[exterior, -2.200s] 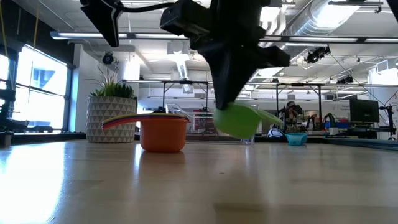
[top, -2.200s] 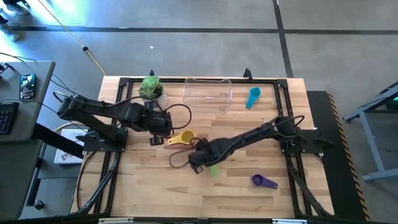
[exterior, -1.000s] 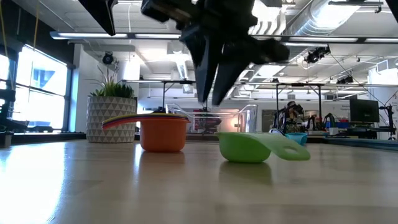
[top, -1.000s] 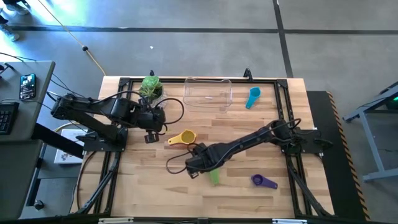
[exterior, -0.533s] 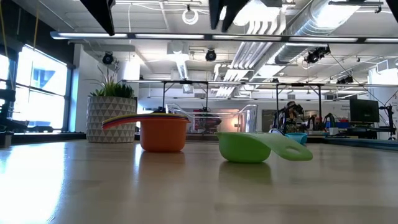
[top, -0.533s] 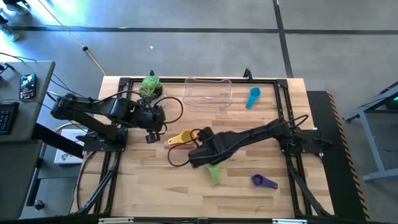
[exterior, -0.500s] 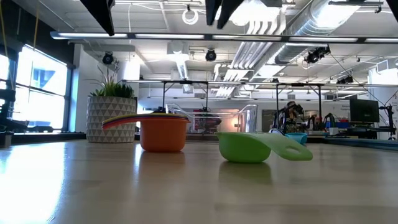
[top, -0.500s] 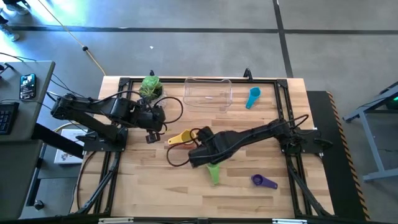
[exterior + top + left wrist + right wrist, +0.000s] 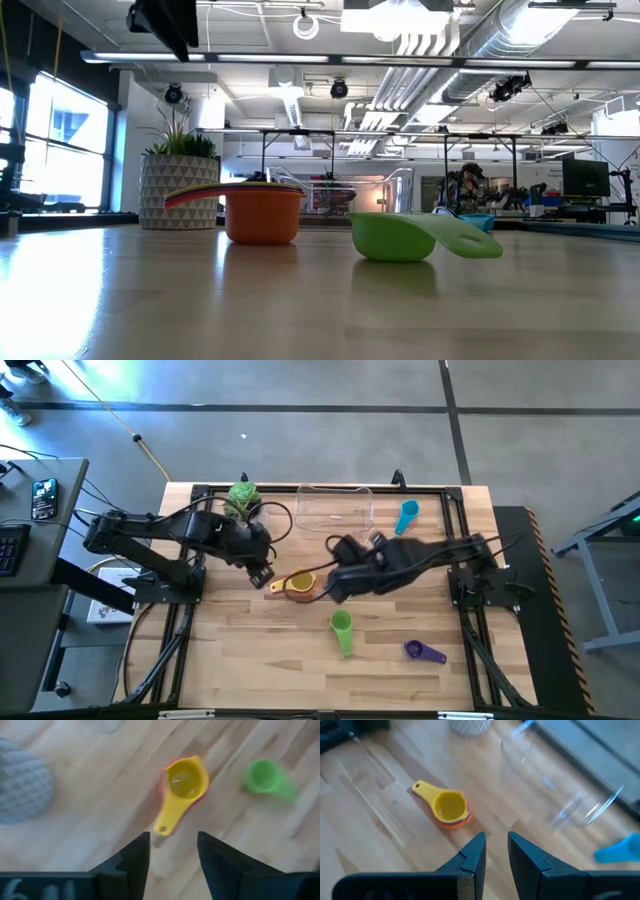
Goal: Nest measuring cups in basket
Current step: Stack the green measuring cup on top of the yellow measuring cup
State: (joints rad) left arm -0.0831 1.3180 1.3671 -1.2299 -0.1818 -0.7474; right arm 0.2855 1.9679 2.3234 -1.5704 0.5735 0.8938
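I have a nested stack of measuring cups (image 9: pixel 298 584) near the middle of the desk (image 9: pixel 230 660): a yellow cup (image 9: pixel 183 784) sits inside an orange cup (image 9: pixel 262 214), with a thin red rim between them in the low view. The yellow handle points toward the left edge. A green cup (image 9: pixel 342 630) lies on its own nearer the front edge, handle toward the front. A purple cup (image 9: pixel 424 651) rests toward the front right corner, well apart from the others. A light blue cup (image 9: pixel 406 516) lies near the back edge, just beside the right end of the basket (image 9: pixel 335 510). The basket is clear, rectangular with rounded corners, and sits at the back edge with nothing coloured inside that I can see. A whitish pot with a green plant (image 9: pixel 242 500) stands to its left.

My left gripper (image 9: pixel 262 574) hangs above the desk just left of the yellow handle, fingers (image 9: pixel 131 856) spread with nothing between them. My right gripper (image 9: pixel 340 548) hovers between the stack and the basket; its fingers (image 9: pixel 472 854) stand a narrow gap apart and carry nothing.
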